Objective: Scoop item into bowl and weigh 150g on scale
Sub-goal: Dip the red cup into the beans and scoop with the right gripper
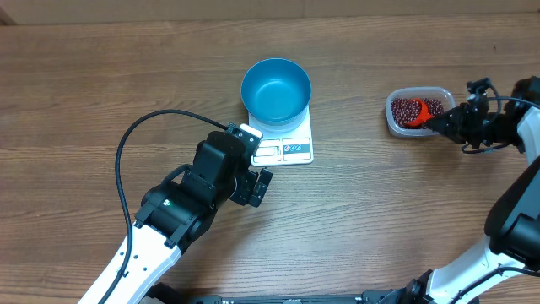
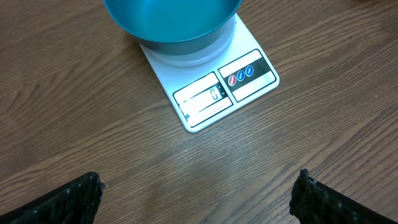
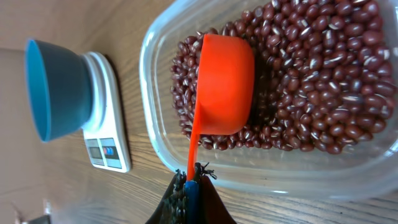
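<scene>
Handle of orange scoop (image 3: 224, 87) pinched by right gripper (image 3: 191, 180), cup rested on beans (image 3: 323, 81); left gripper (image 2: 199, 199) held spread before scale (image 2: 249, 87).

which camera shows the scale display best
The left wrist view: the scale sits close, display and buttons clear of the bowl. Overhead shows it small, partly under the bowl; the right wrist view shows it sideways and far off.

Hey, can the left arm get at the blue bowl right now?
Probably yes. The left gripper is open and empty, and only bare table separates it from the scale that carries the bowl.
</scene>
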Controlling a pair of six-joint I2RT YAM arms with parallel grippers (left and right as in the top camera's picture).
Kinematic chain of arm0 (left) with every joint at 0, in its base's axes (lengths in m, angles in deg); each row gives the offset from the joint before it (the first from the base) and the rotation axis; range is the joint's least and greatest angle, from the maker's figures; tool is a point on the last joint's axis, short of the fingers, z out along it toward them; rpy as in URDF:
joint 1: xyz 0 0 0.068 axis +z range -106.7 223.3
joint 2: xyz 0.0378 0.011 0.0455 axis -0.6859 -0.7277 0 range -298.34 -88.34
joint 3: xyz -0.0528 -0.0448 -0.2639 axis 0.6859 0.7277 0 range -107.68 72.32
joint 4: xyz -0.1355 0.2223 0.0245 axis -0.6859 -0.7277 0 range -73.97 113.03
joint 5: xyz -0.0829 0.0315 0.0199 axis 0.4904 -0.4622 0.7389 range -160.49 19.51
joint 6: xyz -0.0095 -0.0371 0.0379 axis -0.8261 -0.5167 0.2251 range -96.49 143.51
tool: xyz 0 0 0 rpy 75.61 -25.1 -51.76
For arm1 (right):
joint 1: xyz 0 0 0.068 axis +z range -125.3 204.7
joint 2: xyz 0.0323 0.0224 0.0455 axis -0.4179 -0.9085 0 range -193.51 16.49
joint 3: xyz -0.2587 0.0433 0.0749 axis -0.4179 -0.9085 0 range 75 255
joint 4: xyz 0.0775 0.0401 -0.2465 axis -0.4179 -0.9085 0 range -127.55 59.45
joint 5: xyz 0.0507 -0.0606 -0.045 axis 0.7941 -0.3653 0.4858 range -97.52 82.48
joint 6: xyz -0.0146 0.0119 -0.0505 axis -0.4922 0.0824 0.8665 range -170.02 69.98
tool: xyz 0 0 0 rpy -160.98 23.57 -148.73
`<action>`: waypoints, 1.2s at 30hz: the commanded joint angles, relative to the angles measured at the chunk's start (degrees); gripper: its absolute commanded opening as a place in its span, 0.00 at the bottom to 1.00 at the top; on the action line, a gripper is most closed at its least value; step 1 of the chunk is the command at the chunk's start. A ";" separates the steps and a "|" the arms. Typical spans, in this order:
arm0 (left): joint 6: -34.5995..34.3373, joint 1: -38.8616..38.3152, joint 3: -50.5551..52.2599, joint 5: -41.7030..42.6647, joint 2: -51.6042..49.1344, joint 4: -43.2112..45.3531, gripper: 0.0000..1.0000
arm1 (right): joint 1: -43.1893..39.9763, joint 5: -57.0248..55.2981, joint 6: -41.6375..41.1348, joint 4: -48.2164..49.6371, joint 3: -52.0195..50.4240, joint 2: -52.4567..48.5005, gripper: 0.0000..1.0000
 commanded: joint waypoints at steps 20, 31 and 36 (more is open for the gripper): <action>1.03 0.24 -0.02 0.70 -0.13 0.22 0.99 | -4.11 10.16 1.62 -3.21 -0.31 -0.15 0.04; 1.03 0.24 -0.02 0.70 -0.13 0.22 1.00 | -5.11 12.48 1.84 -4.52 -0.31 -0.15 0.04; 1.03 0.24 -0.02 0.70 -0.13 0.22 1.00 | -5.53 13.75 1.84 -5.40 -0.31 -0.15 0.04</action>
